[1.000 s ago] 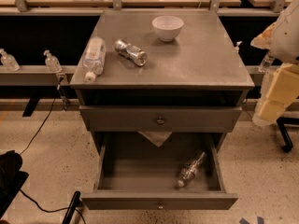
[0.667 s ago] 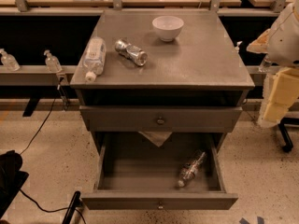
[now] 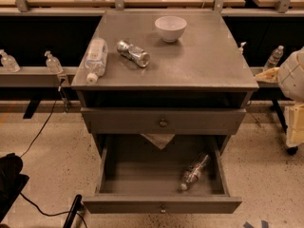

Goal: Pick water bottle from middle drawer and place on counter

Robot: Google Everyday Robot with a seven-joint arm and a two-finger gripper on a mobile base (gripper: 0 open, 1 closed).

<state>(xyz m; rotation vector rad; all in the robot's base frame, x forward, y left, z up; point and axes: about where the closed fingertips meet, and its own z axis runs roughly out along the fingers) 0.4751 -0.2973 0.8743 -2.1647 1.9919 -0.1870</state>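
The water bottle (image 3: 194, 171), small, clear and ribbed, lies on its side in the right half of the pulled-out middle drawer (image 3: 161, 204), cap toward the front. The counter (image 3: 190, 63) is the scuffed grey cabinet top above. My gripper is partly in view. Only pale parts of it show at the right edge, level with the counter's front corner and apart from the drawer.
On the counter lie a bigger labelled bottle (image 3: 95, 57), a crushed silver can (image 3: 134, 53) and a white bowl (image 3: 170, 28). A closed drawer (image 3: 163, 122) sits above the open one. Small bottles stand on side shelves. A black cable and dark object (image 3: 9, 184) are on the floor at left.
The pale gripper parts at the right edge have shifted lower and further right. The water bottle and the open drawer have not moved.
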